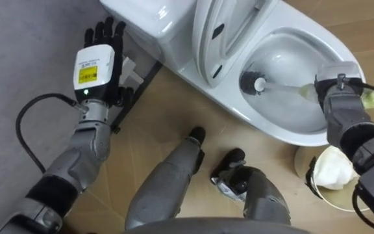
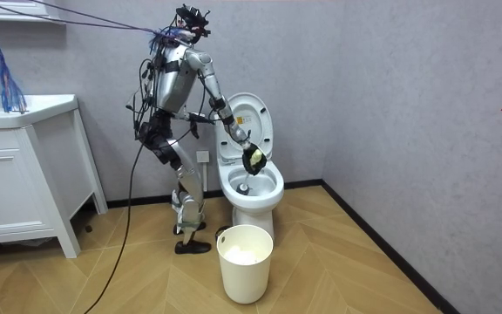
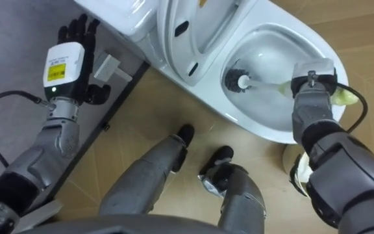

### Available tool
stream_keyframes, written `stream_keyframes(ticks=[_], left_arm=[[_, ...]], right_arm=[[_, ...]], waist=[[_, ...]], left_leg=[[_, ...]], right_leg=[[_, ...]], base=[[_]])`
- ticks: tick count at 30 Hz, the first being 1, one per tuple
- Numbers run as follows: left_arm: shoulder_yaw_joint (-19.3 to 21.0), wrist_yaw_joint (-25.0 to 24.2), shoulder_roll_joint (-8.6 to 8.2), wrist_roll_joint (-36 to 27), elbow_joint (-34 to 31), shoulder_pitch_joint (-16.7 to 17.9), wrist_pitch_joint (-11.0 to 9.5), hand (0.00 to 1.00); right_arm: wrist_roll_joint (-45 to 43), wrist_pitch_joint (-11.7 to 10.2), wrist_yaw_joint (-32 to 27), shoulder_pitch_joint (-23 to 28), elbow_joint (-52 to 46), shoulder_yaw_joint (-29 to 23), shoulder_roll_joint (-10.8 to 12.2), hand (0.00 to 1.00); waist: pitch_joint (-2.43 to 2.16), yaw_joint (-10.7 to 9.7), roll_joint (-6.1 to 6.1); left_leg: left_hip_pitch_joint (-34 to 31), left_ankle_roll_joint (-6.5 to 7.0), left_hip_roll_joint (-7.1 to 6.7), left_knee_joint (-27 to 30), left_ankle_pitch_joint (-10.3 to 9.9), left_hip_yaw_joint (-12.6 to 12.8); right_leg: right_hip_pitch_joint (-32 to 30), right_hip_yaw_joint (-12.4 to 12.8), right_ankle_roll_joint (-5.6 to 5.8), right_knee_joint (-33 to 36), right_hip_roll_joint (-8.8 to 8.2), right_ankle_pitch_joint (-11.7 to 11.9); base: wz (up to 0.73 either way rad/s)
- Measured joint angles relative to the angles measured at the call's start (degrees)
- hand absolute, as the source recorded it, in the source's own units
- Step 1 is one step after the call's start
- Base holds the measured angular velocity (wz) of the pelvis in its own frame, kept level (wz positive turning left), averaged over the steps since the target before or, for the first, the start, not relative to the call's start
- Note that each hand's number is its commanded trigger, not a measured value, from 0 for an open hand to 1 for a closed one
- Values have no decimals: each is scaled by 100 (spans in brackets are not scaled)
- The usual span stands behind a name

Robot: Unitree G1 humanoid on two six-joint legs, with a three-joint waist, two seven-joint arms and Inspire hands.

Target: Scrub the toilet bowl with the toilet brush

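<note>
Grey wall and herringbone wood floor surround a white toilet [image 1: 274, 130], whose seat and lid [image 1: 219, 39] stand raised against the cistern [image 1: 148, 19]. The robot stands on the floor just beside the toilet, on the room view's left of it, and leans toward the bowl.

Its right arm reaches out over the bowl. The right hand [image 1: 337, 81] hangs above the front rim, knuckles up, fingers wrapped round the pale handle of the toilet brush [image 1: 255, 81]. The dark bristle head sits low inside the bowl at its back, close under the raised seat, with the rim all round it.

The left hand [image 1: 96, 65] is held up near the wall beside the cistern, fingers straight and holding nothing.

A white waste bin [image 2: 245, 275] stands close before the toilet's front, under the right forearm. A white vanity cabinet [image 2: 16, 174] stands well apart at the room view's left.
</note>
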Motion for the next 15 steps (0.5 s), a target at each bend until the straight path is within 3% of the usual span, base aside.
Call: stream_keyframes(ticks=[9, 15], left_arm=[[155, 247, -20, -329, -278, 17, -26, 0], [162, 424, -69, -693, -276, 45, -182, 0]], right_arm=[[72, 0, -291, 281, 2, -378, 80, 100], [121, 0, -348, 344, 2, -378, 94, 100]], waist=[[3, -41, 0], [3, -41, -2]], left_leg=[[-51, -1, 18, 0, 0, 16], [-20, -1, 38, -37, 0, 15]], right_leg=[[-11, -45, -1, -25, 5, 5], [49, -80, 1, -105, 34, 11]], base=[[1], [1]])
